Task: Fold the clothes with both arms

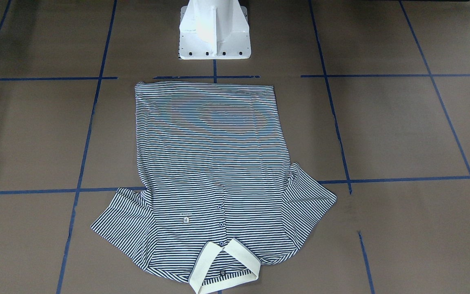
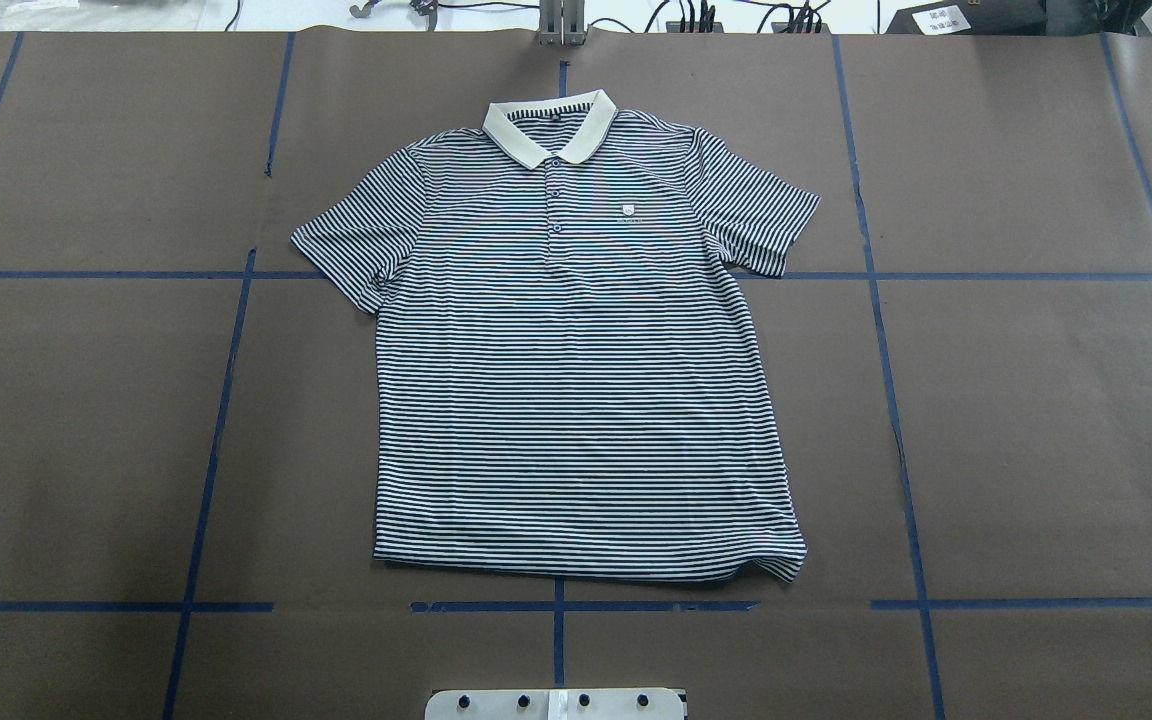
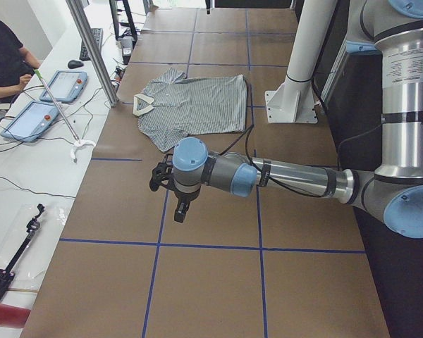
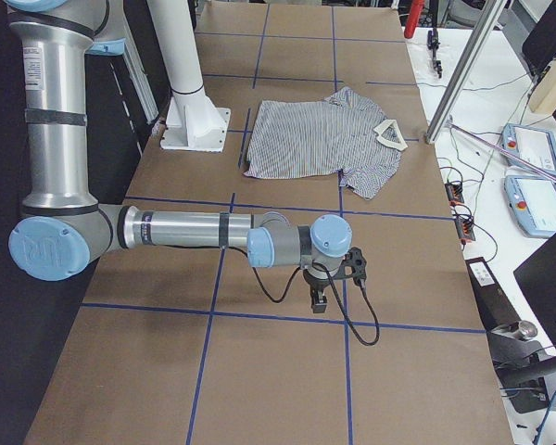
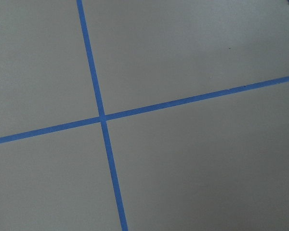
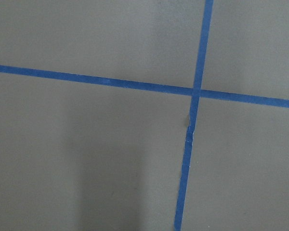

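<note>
While the polo shirt point(image 2: 576, 380) lies flat, edges uncovered, left arm point(image 3: 296, 173) and right arm point(image 4: 185, 229) hover well off, jaws open.

Shirt point(image 2: 576, 380) flat on tabletop point(image 2: 1036, 430).
Hem point(image 2: 576, 568) nearest pedestal point(image 1: 214, 32), collar point(image 2: 548, 125) farthest; left arm point(image 3: 289, 174) and right arm point(image 4: 190, 229) off toward opposite ends.

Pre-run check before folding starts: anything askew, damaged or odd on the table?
Nothing serious. The polo shirt lies flat and face up. Minor: its hem corner on the robot's right ripples slightly, and the blue tape in the right wrist view has a small break.
</note>
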Tool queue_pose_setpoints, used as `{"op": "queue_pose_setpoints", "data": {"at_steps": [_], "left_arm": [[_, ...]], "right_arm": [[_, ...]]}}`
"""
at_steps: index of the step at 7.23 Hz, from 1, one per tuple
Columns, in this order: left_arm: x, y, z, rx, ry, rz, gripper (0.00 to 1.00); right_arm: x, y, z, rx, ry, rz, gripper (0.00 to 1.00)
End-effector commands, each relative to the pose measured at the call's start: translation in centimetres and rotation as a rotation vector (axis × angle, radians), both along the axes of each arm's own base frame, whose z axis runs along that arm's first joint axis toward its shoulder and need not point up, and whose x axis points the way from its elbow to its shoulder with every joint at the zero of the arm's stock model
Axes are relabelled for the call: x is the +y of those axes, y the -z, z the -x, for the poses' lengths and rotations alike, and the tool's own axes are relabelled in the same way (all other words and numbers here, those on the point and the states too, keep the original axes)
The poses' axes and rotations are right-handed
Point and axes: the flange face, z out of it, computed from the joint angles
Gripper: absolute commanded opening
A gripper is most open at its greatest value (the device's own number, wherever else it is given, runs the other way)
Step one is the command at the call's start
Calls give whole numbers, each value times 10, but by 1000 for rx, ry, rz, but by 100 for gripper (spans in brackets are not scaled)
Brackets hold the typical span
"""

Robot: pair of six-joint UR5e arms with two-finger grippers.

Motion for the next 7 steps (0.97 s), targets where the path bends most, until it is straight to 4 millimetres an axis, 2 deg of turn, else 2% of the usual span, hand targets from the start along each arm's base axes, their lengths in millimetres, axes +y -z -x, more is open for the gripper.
{"op": "queue_pose_setpoints", "data": {"at_steps": [1, 3, 4, 5, 6, 7], "left_arm": [[0, 2, 0, -5, -2, -4, 100], [1, -2, -3, -6, -4, 8, 100], [1, 5, -3, 2, -6, -11, 100], [2, 5, -4, 3, -9, -12, 100], [2, -2, -3, 1, -10, -5, 100], [4, 2, -3, 3, -10, -11, 100]], "right_arm": [[-3, 4, 1, 0, 0, -9, 100], [-6, 8, 2, -2, 3, -17, 100], [-9, 13, 3, -5, 1, -24, 100], [-16, 24, 5, -11, 0, -40, 100], [-40, 49, 22, -19, 5, -61, 100], [-72, 88, 58, -32, -8, -50, 100]]}}
